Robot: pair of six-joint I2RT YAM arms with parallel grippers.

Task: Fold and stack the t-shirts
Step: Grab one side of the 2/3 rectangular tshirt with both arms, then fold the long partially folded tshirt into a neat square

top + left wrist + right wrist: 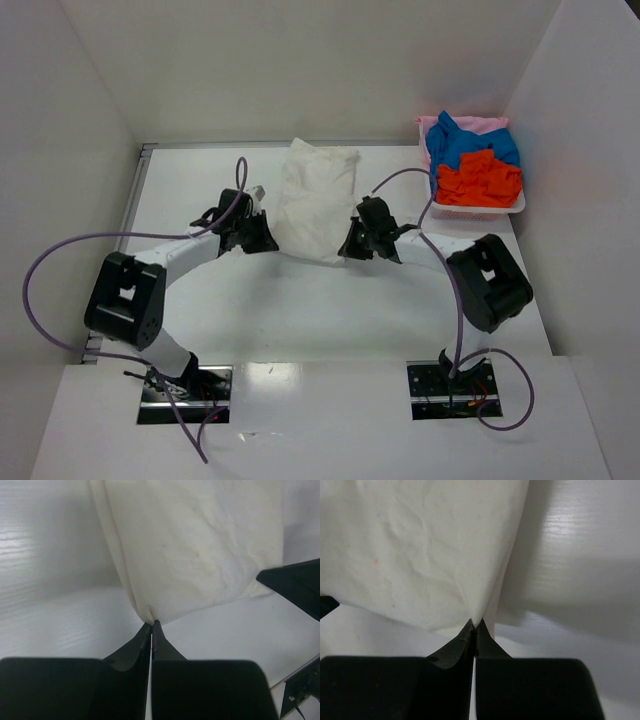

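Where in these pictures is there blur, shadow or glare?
Top external view: sharp and evenly lit, with soft shadows under the arms on the table and a patch of glare at its near edge, centre-left. Left wrist view: the left gripper is blurred near the lens, the off-white t-shirt is sharper. Right wrist view: the right gripper is blurred too; a pale sheen lies on the table at upper right.

1 large plain off-white cloth t-shirt: folded to a long narrow panel, creased, held lengthwise over mid-table. Near-left corner pinched tight in left gripper, near-right corner in right gripper.
1 bright blue cloth t-shirt: crumpled, unfolded, in shallow white plastic tray, far right.
1 orange-red cloth t-shirt: crumpled, near end of same tray, touching the blue.
1 pale pink cloth t-shirt: mostly hidden under the blue, showing at tray's far edge.
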